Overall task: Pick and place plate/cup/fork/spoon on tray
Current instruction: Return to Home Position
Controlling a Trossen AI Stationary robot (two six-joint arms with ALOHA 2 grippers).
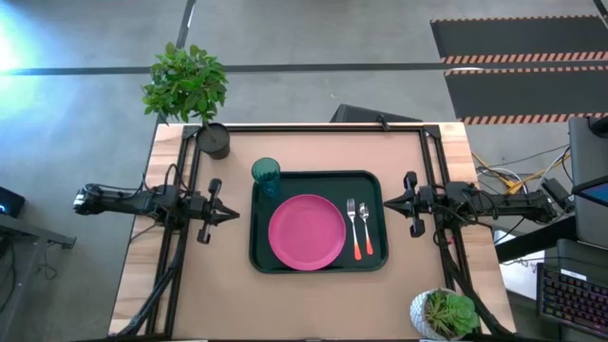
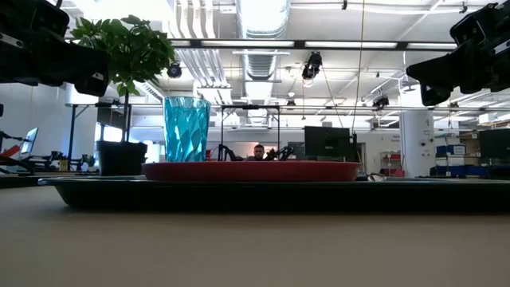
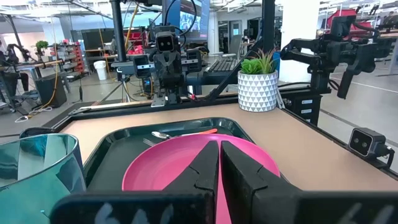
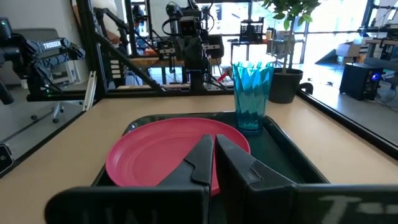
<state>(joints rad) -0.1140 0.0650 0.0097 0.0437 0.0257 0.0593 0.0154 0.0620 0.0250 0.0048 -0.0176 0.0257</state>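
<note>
Large dark green-black rectangular tray with rounded corners and raised rim (image 1: 318,267) set flat at table centre. Round flat pink plastic plate (image 1: 306,232) laid inside it, centre-left. Small translucent teal tumbler (image 1: 266,176) stood upright in tray's far left corner. Small silver-bowled spoon (image 1: 351,224) and orange-red-handled fork with silver tines (image 1: 365,229) laid parallel, just beside each other, right of plate.

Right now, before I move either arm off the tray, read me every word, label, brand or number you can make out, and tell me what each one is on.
"TROSSEN": white lettering on a dark arm part beside the table, in the right wrist view; only just legible.
Nothing else is readable. The plate, cup, fork, spoon and tray show no print, and screens and signs in the room behind are too blurred.
</note>
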